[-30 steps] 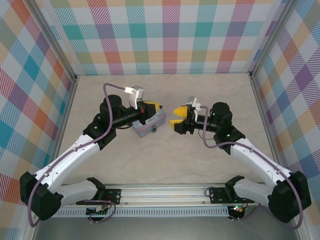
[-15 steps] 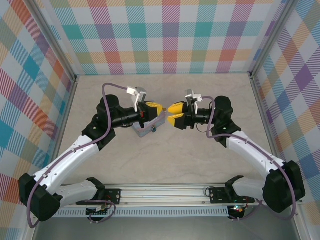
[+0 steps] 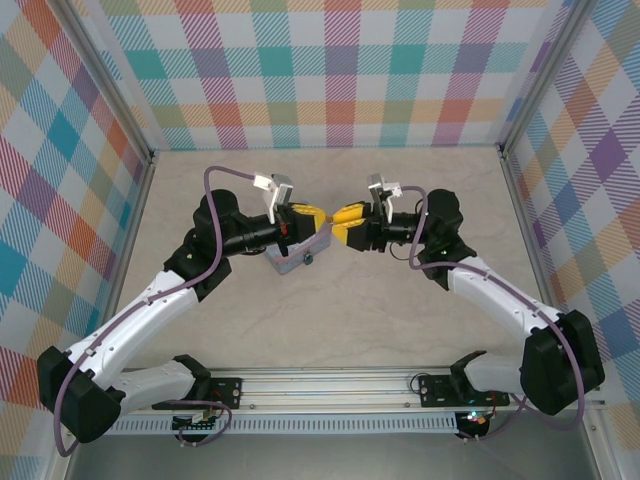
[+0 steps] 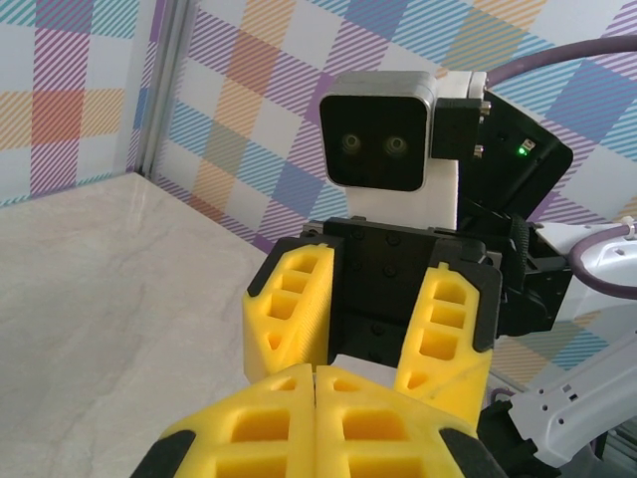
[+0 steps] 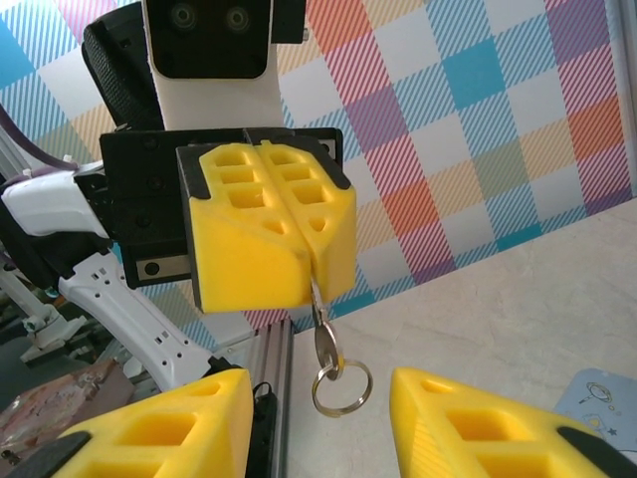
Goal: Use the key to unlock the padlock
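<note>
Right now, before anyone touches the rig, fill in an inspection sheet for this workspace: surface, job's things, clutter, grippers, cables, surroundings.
Surface: pale marbled table, no spills seen.
Job's things: key hangs from the left gripper, with a key ring below it; padlock is a teal speck at the tin, detail too small to tell.
Clutter: light-blue tin on the table by the left gripper.
Grippers: left gripper shut on the key; right gripper open, its fingers either side of the key ring.
Cables: purple cable loops above the left arm.
Surroundings: checked walls on three sides.
</note>
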Robot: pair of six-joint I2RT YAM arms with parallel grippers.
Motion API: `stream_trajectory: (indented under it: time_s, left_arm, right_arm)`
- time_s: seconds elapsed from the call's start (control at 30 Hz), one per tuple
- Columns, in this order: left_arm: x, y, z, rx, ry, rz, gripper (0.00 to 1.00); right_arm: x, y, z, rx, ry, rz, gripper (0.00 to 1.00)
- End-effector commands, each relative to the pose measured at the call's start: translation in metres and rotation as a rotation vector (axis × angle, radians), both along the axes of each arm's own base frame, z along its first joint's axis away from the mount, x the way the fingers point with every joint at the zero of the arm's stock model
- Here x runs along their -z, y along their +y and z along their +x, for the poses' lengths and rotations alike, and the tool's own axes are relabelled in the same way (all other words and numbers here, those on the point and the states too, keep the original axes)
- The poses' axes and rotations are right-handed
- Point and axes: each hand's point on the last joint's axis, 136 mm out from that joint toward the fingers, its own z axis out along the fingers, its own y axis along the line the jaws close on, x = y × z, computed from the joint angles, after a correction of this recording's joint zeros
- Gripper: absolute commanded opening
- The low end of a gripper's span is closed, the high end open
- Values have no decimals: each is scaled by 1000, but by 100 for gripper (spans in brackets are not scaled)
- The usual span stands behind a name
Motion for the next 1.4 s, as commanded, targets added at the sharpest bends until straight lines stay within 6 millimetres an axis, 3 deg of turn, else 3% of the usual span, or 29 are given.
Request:
stream_trajectory:
  time_s: [0.0, 0.57, 1.23, 1.27, 1.37]
  left_arm:
    - [-11, -2, -11, 38, -50, -28, 0]
    - [-8, -1, -9, 23, -49, -17, 0]
    - [-5, 2, 0, -36, -39, -3, 0]
    - [-5, 4, 2, -52, -38, 1, 5]
    - [-3, 14, 14, -148, -16, 25, 43]
  right_arm:
    - [-18, 4, -5, -40, -55, 35, 40]
    - [-15, 9, -6, -68, -36, 27, 13]
    - [-11, 9, -9, -39, -38, 4, 0]
    - [-8, 8, -8, -25, -25, -10, 0]
    - [0, 4, -4, 36, -21, -49, 0]
